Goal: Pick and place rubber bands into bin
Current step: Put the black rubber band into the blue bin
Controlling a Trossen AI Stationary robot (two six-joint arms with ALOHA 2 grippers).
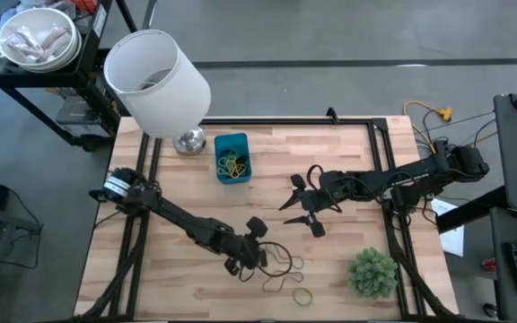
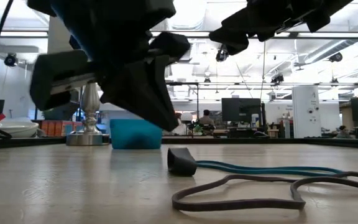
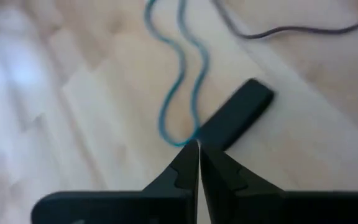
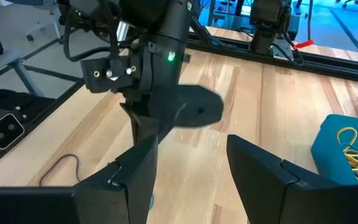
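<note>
The blue bin (image 1: pixel 232 158) stands at the table's far middle with yellow and green rubber bands inside; it also shows in the low view (image 2: pixel 134 134) and the right wrist view (image 4: pixel 347 146). Loose bands lie near the front edge: a dark one (image 1: pixel 281 258), a tan one (image 1: pixel 276 283) and a green one (image 1: pixel 303 295). A teal band (image 3: pixel 182 68) lies flat on the table (image 2: pixel 266 168), with a short dark piece (image 2: pixel 182 162) at its end. My left gripper (image 3: pixel 197 149) is shut, its tips in the air short of that band's looped end. My right gripper (image 1: pixel 305 208) is open and empty over the table's middle. My left gripper's shut fingertips (image 3: pixel 188 163) are in the air short of the teal band's looped end (image 3: pixel 178 140), pointing slantwise down at the table. They do not touch or pinch it. The band lies slack on the table.
A lamp with a big white shade (image 1: pixel 155 79) and a metal base (image 1: pixel 189 142) stands at the far left beside the bin. A bushy green plant (image 1: pixel 372 272) sits at the near right. The black frame rail (image 1: pixel 285 120) edges the table. A person (image 2: pixel 207 118) sits far back in the room.
</note>
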